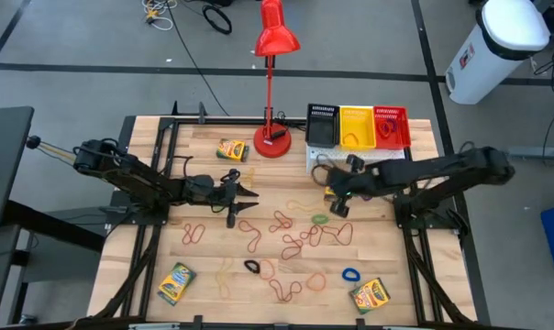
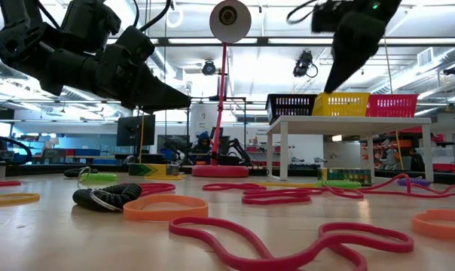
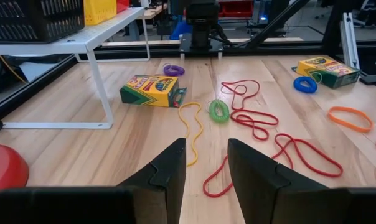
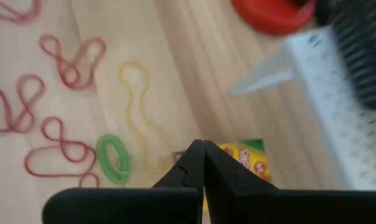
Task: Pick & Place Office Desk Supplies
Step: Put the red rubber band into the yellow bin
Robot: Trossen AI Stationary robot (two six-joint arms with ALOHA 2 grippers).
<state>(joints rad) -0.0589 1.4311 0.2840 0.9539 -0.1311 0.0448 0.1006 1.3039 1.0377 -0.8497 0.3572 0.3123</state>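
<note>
My left gripper (image 1: pixel 247 194) hovers open above the table's middle left; in its wrist view (image 3: pixel 206 167) a yellow band (image 3: pixel 191 127) and a red band loop (image 3: pixel 256 118) lie ahead of its fingers. My right gripper (image 1: pixel 337 200) is shut and raised above the table (image 2: pixel 340 71), empty as far as I can see. Below it lies a crayon box (image 4: pixel 247 158), flat beside a green band (image 4: pixel 113 158). Other crayon boxes (image 1: pixel 232 149) (image 1: pixel 176 282) (image 1: pixel 370 295) lie flat. Black (image 1: pixel 322 126), yellow (image 1: pixel 356 127) and red (image 1: pixel 391 126) bins stand on a white shelf (image 1: pixel 369 153).
A red desk lamp (image 1: pixel 271 142) stands at the far middle, its base left of the shelf. Many loose bands cover the table's middle and near part: red (image 1: pixel 300 238), black (image 1: pixel 251 267), blue (image 1: pixel 350 274), orange (image 1: pixel 315 280). Bare wood shows at the far left.
</note>
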